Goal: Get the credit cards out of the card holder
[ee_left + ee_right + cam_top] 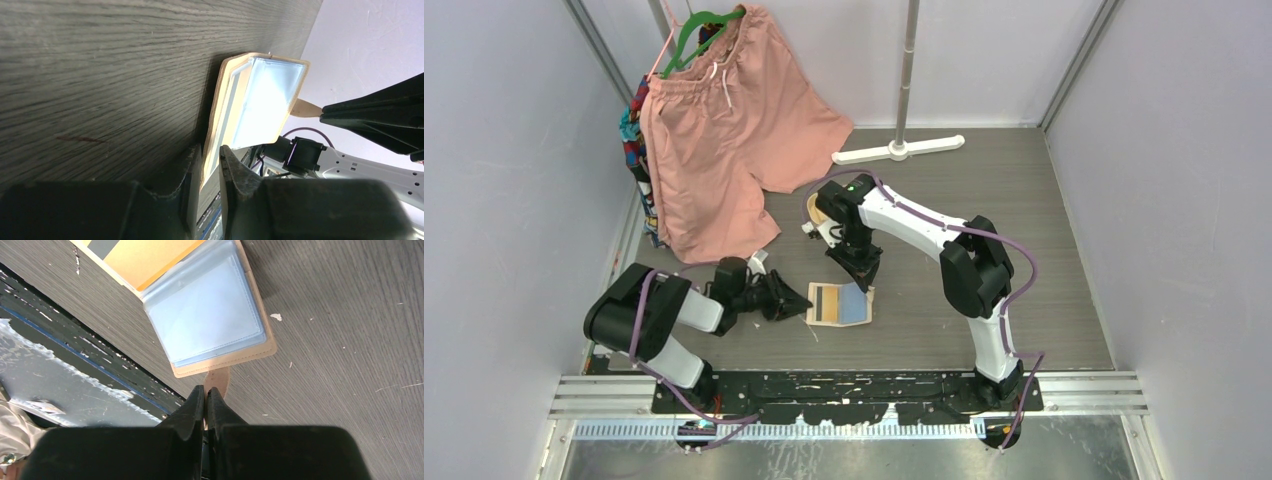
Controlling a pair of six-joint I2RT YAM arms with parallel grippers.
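Observation:
The beige card holder (839, 304) lies open on the table between my two grippers. Its right half is a pale blue clear pocket (207, 315). On its left half an orange-tinted credit card (145, 257) shows with a dark grey stripe across it. My left gripper (802, 301) comes in low from the left. Its jaws (211, 150) are closing round the holder's raised left edge (220, 115). My right gripper (205, 389) is shut on the holder's snap tab (219, 380) at the far right side (861, 278).
Pink shorts (714, 150) on a green hanger (704, 25) hang at the back left. A white stand base (899, 150) sits at the back. A tan tray (813, 208) shows partly behind the right arm. A black rail (844, 385) runs along the near edge.

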